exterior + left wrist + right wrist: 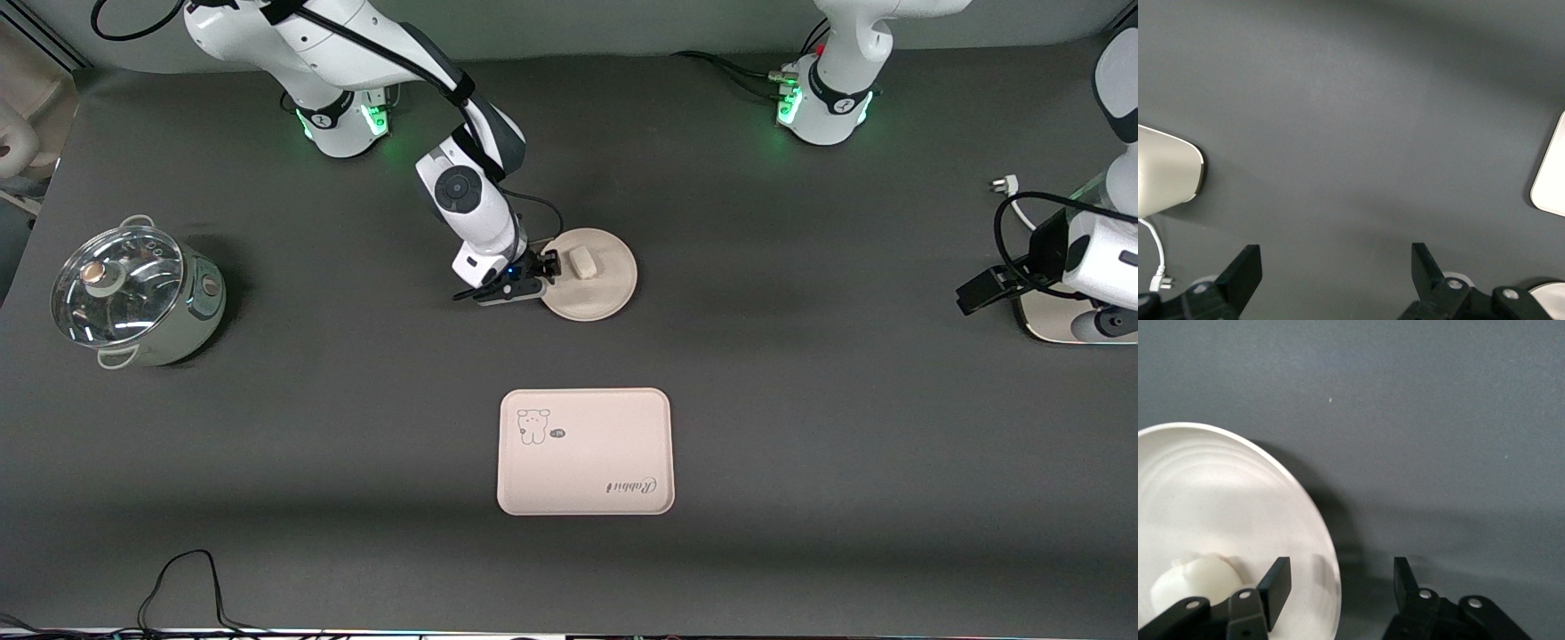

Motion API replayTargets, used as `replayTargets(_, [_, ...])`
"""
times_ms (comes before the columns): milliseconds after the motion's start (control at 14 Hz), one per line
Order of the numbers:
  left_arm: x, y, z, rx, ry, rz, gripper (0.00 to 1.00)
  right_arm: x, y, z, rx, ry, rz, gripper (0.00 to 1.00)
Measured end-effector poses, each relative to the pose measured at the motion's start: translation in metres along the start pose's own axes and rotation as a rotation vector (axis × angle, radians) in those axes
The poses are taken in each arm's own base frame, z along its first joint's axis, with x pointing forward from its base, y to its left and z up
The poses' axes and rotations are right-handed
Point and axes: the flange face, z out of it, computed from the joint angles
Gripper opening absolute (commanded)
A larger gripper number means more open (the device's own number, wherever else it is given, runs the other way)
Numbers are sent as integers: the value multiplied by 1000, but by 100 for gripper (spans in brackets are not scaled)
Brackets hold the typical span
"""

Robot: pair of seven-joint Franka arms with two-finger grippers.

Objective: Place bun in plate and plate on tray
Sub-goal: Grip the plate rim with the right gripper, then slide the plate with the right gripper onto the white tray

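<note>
The round beige plate (605, 293) lies mid-table with the small cream-white bun (583, 260) in it. My right gripper (549, 271) is low at the plate's edge toward the right arm's end. It is open. In the right wrist view the right gripper (1341, 577) has one finger over the plate (1225, 493) beside the bun (1195, 583) and the other outside, with the rim between them. The pinkish-beige tray (587, 462) lies bare, nearer the front camera than the plate. My left gripper (1336, 260) is open and empty over bare table; that arm is still moving at its end.
A pot with a glass lid (133, 293) stands at the right arm's end of the table. At the left arm's end are a white plug (1003, 185), a black cable and a beige object (1049, 324) under the left arm.
</note>
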Motion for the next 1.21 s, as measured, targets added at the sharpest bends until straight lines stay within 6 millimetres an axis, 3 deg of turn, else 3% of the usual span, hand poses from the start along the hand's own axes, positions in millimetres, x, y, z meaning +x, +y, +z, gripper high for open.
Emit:
replayTargets(143, [3,-16,-4,-4,6,32,100,-1,2,5,-4,-5,2,0])
replayTargets(286, [2,-31,-9,-9,-3,59,100,-2,3,8,-5,-5,3,0])
replayTargets(786, [-13,-33,-31,3,-57,76,100,17,3,-9,9,15,22,0])
replayTargets(1000, [-15,-31,-30,4,-67,81,100,52,0,-46,6,-13,55,0])
replayTargets(1214, [-15,-28,-36,2,-57,86,100,95,-12,-104,36,-12,81,0])
